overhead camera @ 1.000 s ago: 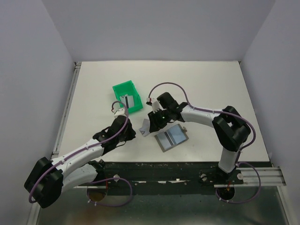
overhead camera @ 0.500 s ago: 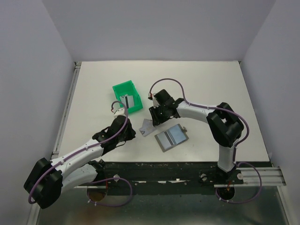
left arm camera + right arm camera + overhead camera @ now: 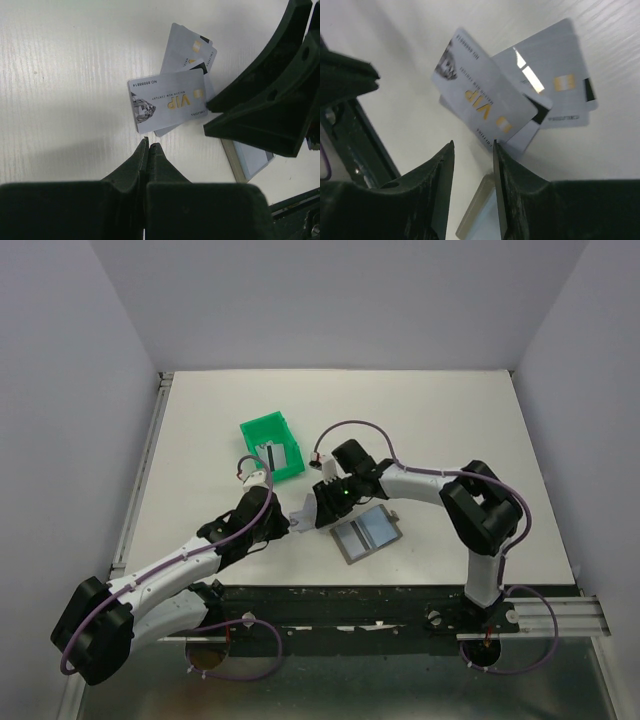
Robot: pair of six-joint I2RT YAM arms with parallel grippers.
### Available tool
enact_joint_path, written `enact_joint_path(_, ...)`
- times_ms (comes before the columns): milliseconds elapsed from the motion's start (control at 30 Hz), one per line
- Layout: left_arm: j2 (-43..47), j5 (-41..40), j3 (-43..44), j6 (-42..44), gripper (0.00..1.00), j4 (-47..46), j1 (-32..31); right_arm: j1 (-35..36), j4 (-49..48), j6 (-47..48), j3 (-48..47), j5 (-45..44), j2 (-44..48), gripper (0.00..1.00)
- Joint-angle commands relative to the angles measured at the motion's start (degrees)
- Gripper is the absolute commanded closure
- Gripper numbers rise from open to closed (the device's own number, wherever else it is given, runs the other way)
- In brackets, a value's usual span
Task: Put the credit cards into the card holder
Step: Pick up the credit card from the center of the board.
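Several silver-grey credit cards (image 3: pixel 170 100) lie fanned in a loose pile on the white table, a "VIP" card (image 3: pixel 480 107) on top. My right gripper (image 3: pixel 473 143) is open just beside the pile, and one fingertip (image 3: pixel 495 145) touches the VIP card's edge. Nothing sits between its fingers. In the top view the right gripper (image 3: pixel 312 512) covers only the right part of the pile. My left gripper (image 3: pixel 148 143) is shut and empty, its tips just short of the pile. The card holder (image 3: pixel 366 535) lies open on the table right of the cards, light blue-grey inside.
A green plastic bin (image 3: pixel 272 448) stands behind the left gripper (image 3: pixel 283 527) with one more card lying inside. The table's dark front edge (image 3: pixel 400 592) runs close below the card holder. The two grippers are close together over the cards.
My right gripper has barely moved and is just beside the card pile, covering part of it in the top view. The left arm and card holder have not moved, but the top card has shifted left.
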State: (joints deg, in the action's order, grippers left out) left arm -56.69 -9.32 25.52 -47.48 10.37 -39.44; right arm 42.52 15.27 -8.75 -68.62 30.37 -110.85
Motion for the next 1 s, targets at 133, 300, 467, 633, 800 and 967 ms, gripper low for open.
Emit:
enact_joint_path(133,0.17,1.24,-0.82,-0.59,1.00,-0.62,0.24,0.02,-11.58,-2.84,6.92,3.40,9.15,0.55)
enact_joint_path(300,0.96,0.88,-1.26,-0.85,1.00,-0.35,0.24,-0.07,-10.01,-3.73,4.74,-3.82,8.72,0.55)
enact_joint_path(467,2.10,0.09,-1.96,-1.91,1.00,0.35,0.24,-0.07,-4.81,-2.41,-2.21,-3.13,3.72,0.55)
enact_joint_path(633,3.42,-0.08,-2.49,-2.09,1.00,0.96,0.24,0.02,-2.09,-1.53,-6.78,-1.90,-0.33,0.55)
enact_joint_path(800,4.39,-0.35,-3.19,-2.35,1.00,1.58,0.33,0.02,-0.59,-1.53,-6.71,-3.73,-1.65,0.55)
enact_joint_path(967,4.22,-0.08,-3.28,-2.44,1.00,1.06,0.50,0.02,-0.59,-1.88,-3.98,-6.81,-0.95,0.55)
